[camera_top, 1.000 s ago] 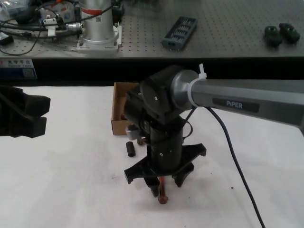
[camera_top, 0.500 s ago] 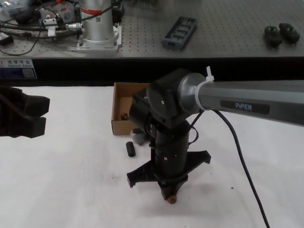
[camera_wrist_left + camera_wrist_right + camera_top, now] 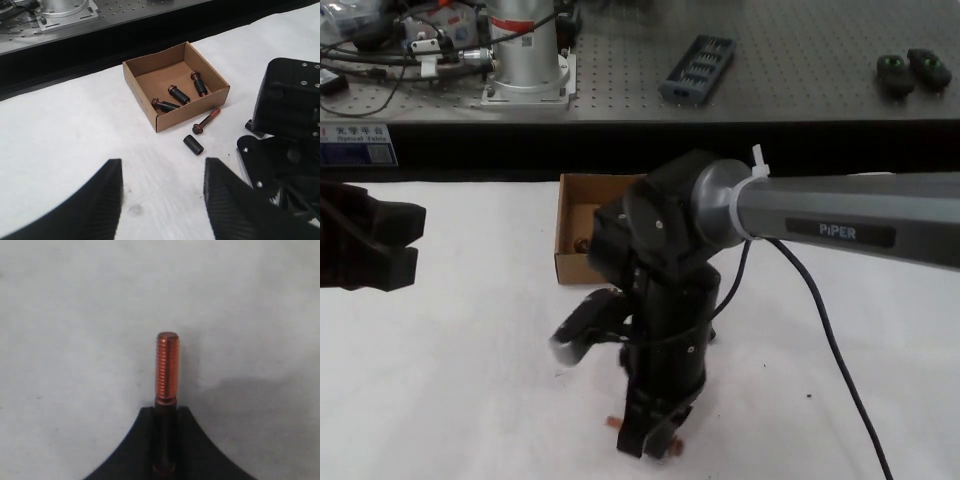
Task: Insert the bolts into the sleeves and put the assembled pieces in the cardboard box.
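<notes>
We note that the right tool [image 3: 653, 432], splayed a second ago, now grips the shank of the copper-coloured threaded bolt [image 3: 167, 365], wrist rolled; we judge the bolt is being turned on the table, to be let go there. The short black cylindrical sleeve [image 3: 193, 144] lies on the white table [image 3: 75, 140] just beside the brown cardboard box [image 3: 192, 107]. The left tool [image 3: 162, 200] hangs open, empty.

A bolt [image 3: 206, 121] and sleeve [image 3: 193, 145] lie beside the cardboard box [image 3: 179, 113].

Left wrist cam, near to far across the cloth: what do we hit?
Left gripper, jaws open → loose sleeve → loose bolt → cardboard box holding three assembled pieces.
</notes>
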Available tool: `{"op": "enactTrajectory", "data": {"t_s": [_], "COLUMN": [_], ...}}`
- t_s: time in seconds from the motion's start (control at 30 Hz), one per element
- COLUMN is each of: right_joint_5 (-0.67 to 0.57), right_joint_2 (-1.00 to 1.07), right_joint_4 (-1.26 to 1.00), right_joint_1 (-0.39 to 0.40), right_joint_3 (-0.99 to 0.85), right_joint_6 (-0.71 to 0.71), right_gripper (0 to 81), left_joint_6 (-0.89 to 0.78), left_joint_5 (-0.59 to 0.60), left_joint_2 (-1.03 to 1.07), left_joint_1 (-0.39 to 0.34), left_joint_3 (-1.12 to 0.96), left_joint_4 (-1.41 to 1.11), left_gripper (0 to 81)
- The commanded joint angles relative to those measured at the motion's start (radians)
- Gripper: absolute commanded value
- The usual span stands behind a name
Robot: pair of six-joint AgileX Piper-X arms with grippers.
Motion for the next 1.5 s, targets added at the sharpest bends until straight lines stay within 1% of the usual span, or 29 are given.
{"op": "enactTrajectory", "data": {"t_s": [0.0, 0.07, 0.23, 0.47, 0.57, 0.6, 0.67, 0.77, 0.83, 0.9, 0.93, 1.0, 1.03, 1.1, 1.17, 1.2, 1.33, 1.47], "right_joint_5": [-0.049, -0.053, -0.049, -0.037, -0.037, -0.037, -0.037, -0.021, 0.032, 0.085, 0.108, 0.167, 0.194, 0.194, 0.175, 0.171, 0.161, 0.133], "right_joint_2": [-0.047, -0.057, -0.064, -0.064, -0.069, -0.071, -0.079, -0.101, -0.126, -0.155, -0.173, -0.209, -0.226, -0.256, -0.287, -0.306, -0.394, -0.491], "right_joint_4": [0.002, 0.001, -0.034, -0.085, -0.086, -0.083, -0.082, -0.089, -0.089, -0.061, -0.033, 0.025, 0.057, 0.088, 0.095, 0.09, 0.008, -0.168], "right_joint_1": [0.022, 0.034, 0.053, 0.058, 0.058, 0.06, 0.06, 0.064, 0.068, 0.072, 0.071, 0.071, 0.068, 0.055, 0.044, 0.039, 0.006, -0.059], "right_joint_3": [0.0, 0.0, 0.0, 0.0, 0.0, 0.0, 0.0, 0.0, 0.0, 0.0, 0.0, 0.0, 0.002, 0.002, 0.002, 0.002, 0.002, 0.025], "right_joint_6": [-0.117, -0.195, -0.317, -0.32, -0.284, -0.273, -0.265, -0.245, -0.174, -0.112, -0.099, -0.072, -0.046, 0.008, 0.082, 0.125, 0.241, 0.292], "right_gripper": [5.5, 5.5, 5.5, 5.5, 6.9, 10.0, 20.2, 42.4, 48.5, 47.0, 44.7, 39.2, 36.1, 31.4, 29.4, 29.5, 29.5, 29.5], "left_joint_6": [0.0, 0.0, 0.0, 0.0, 0.003, 0.01, 0.009, 0.025, 0.058, 0.134, 0.17, 0.227, 0.255, 0.295, 0.327, 0.352, 0.441, 0.443], "left_joint_5": [-0.008, -0.008, -0.008, -0.008, -0.008, -0.008, -0.008, -0.008, -0.008, -0.012, -0.015, 0.023, 0.075, 0.194, 0.307, 0.327, 0.306, 0.203], "left_joint_2": [-0.01, -0.01, -0.01, -0.01, -0.01, -0.01, -0.01, -0.01, -0.01, -0.01, -0.01, 0.005, 0.021, 0.06, 0.11, 0.136, 0.232, 0.325], "left_joint_1": [0.001, 0.001, 0.001, 0.001, 0.001, 0.001, 0.001, 0.001, 0.001, 0.001, 0.001, 0.001, 0.001, -0.003, -0.022, -0.033, -0.102, -0.187], "left_joint_3": [-0.008, -0.008, -0.008, -0.008, -0.008, -0.008, -0.008, -0.008, -0.008, -0.008, -0.008, -0.006, -0.006, -0.006, -0.006, -0.006, -0.006, -0.006], "left_joint_4": [-0.012, -0.012, -0.012, -0.012, -0.012, -0.012, -0.012, -0.012, -0.012, -0.012, -0.016, -0.025, -0.02, -0.002, 0.03, 0.046, 0.11, 0.117], "left_gripper": [36.5, 36.5, 36.5, 36.5, 36.5, 36.5, 36.5, 36.5, 36.5, 36.5, 36.5, 36.5, 36.5, 36.6, 36.6, 37.0, 40.9, 41.4]}}
